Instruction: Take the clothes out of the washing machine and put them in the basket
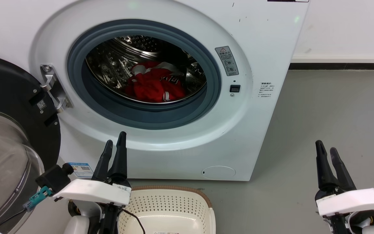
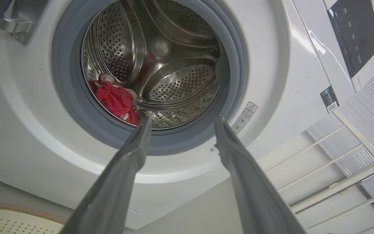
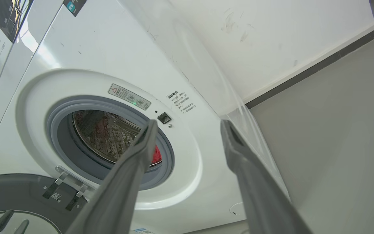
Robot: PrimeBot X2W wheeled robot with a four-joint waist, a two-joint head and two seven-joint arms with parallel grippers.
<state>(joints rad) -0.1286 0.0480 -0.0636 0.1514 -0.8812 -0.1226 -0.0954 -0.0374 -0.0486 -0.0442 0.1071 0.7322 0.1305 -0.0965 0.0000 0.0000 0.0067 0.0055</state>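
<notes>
Red clothes with white trim lie bunched at the bottom of the steel drum of the white washing machine, whose door hangs open to the left. The clothes sit low in the drum, and a red sliver of the clothes peeks past a finger. The cream basket stands on the floor in front of the machine. My left gripper is open, below the porthole and above the basket's left side. My right gripper is open over bare floor to the machine's right. Both hold nothing.
The open door's glass bowl bulges out at the lower left beside my left arm. Grey floor stretches right of the machine to a white wall with a dark skirting. A control panel tops the machine.
</notes>
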